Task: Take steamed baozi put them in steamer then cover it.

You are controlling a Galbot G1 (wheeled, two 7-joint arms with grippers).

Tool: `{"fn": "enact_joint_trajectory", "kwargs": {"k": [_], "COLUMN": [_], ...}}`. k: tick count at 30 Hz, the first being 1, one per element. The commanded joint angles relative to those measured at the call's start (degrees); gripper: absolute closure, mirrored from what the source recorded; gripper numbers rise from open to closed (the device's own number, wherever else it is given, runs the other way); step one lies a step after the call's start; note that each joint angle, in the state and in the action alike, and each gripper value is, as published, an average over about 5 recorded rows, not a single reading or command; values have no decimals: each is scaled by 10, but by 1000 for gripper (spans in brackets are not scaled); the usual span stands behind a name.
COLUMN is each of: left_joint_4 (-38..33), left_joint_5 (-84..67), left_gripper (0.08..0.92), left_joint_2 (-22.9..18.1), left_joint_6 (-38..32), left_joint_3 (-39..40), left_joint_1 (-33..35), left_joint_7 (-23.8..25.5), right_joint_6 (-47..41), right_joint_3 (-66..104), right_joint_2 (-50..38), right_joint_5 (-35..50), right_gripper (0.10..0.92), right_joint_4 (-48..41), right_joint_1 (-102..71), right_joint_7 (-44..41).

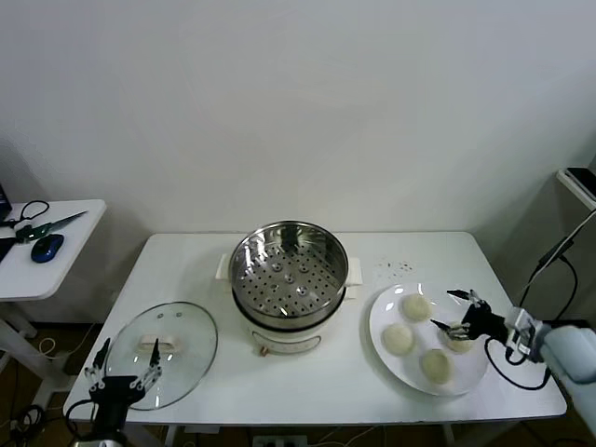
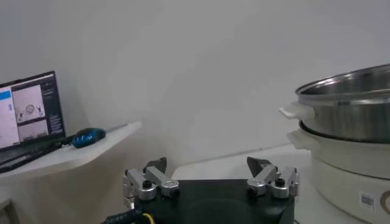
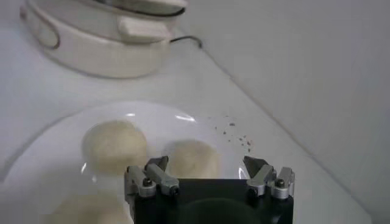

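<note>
Baozi (image 1: 416, 306): four on plate (image 1: 384, 321), right of empty steamer (image 1: 289, 270). Likely soft, light, easily dented; grip gently across the dome sides. Right gripper (image 1: 459, 312) spread wide over them, empty. Left gripper (image 1: 123, 365) open, idle over cover (image 1: 191, 340).

**Occlusions and cut-offs**

Right gripper (image 1: 463, 310) is sitting over the fourth small cream-white dough bun (image 1: 459, 341) on the flat white round plate (image 1: 384, 309), hiding most of it. In the right wrist view the gripper body is covering the plate's near part; one bun (image 3: 79, 210) is getting clipped by the frame edge. The shiny round stainless-steel steamer on its white pot base (image 2: 347, 122) is running off the edge in the left wrist view, interior not visible. Left gripper (image 1: 124, 365) is overlapping the near rim of the round clear glass lid (image 1: 186, 345). Small dark specks (image 1: 396, 268) on the white table are too small to identify.
</note>
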Motion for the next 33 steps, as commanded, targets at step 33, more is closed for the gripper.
{"fn": "enact_joint_trajectory", "kwargs": {"k": [33], "left_joint_4": [24], "left_joint_5": [-11], "left_gripper": [177], "left_joint_2": [6], "left_joint_6": [7], "left_joint_3": [-11], "left_joint_1": [-8], "left_joint_7": [-2], "right_joint_6": [-46], "right_joint_3": [-653], "right_joint_2": [123], "right_joint_5": [-16], "right_gripper": [203], "right_joint_4": [-223], "right_joint_1": [535], "right_joint_7": [-127]}}
